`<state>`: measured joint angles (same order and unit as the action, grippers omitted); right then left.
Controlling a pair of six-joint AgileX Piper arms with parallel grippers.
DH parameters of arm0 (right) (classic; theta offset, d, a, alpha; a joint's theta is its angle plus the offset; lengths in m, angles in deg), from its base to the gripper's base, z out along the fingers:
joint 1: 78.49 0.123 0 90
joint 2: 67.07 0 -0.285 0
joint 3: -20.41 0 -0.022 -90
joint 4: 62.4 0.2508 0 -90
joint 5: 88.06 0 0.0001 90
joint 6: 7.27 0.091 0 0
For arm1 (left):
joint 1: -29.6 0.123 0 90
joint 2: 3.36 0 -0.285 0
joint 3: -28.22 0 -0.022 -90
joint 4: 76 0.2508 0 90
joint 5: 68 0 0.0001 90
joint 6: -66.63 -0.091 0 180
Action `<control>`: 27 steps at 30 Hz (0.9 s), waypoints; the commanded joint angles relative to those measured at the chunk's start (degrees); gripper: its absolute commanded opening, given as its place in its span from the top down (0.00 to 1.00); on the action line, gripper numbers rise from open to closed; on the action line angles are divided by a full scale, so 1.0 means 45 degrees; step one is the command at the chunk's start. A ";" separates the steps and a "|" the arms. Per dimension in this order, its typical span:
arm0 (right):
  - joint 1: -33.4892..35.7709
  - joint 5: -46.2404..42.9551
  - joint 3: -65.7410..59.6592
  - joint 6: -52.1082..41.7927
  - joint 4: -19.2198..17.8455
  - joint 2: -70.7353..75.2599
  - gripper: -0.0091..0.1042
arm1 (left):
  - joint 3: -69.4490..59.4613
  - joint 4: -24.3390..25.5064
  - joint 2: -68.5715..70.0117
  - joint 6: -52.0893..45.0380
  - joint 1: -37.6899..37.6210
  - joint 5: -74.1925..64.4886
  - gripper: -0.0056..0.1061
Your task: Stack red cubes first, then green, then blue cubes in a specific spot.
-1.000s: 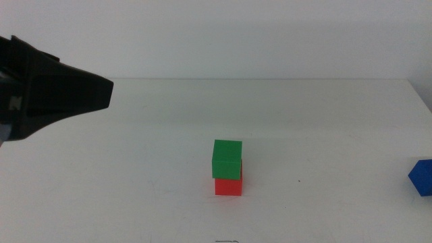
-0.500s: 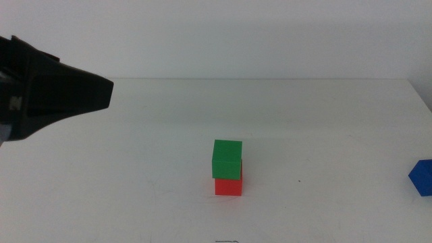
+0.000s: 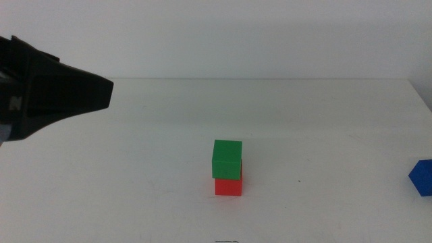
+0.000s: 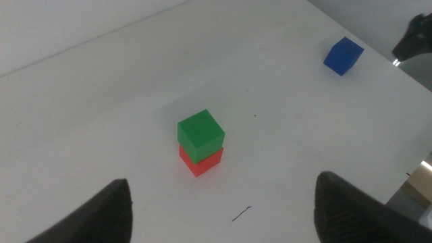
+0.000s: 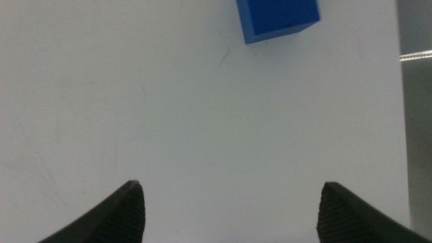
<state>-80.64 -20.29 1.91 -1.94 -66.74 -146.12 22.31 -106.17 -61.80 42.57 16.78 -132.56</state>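
We count three cubes: one red cube (image 3: 229, 186), one green cube (image 3: 227, 159), one blue cube (image 3: 422, 177).

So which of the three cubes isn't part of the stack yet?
The blue cube, alone near the table's right edge; the green cube sits on the red cube.

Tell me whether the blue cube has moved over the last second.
No. The blue cube sits at the same spot by the table's right edge, apart from the green cube.
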 commanded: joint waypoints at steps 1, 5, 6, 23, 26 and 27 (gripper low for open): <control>-0.0059 -0.0245 0.0571 -0.0645 -0.0207 -0.0359 0.34 | 0.0247 -0.0543 0.0041 0.0015 0.0043 0.0685 0.15; -0.0098 -0.0232 0.1125 -0.1365 -0.0411 -0.1354 0.33 | 0.0247 -0.0543 0.0041 0.0015 0.0043 0.0685 0.15; -0.0098 -0.0212 0.1304 -0.1529 -0.0343 -0.1606 0.32 | 0.0247 -0.0543 0.0041 0.0015 0.0043 0.0685 0.15; -0.0997 -0.0787 0.3483 -0.2836 -0.0332 -0.3457 0.21 | 0.0247 -0.0543 0.0041 0.0015 0.0043 0.0685 0.15; -0.1093 -0.1206 0.3483 -0.2825 -0.0722 -0.3457 0.21 | 0.0247 -0.0543 0.0041 0.0015 0.0043 0.0685 0.15; -0.1093 -0.1272 0.3483 -0.2825 -0.0838 -0.3444 0.21 | 0.0247 -0.0543 0.0041 0.0015 0.0043 0.0685 0.15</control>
<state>-85.11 -24.03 15.56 -14.08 -68.47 -163.60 22.31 -106.17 -61.80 42.53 16.78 -132.56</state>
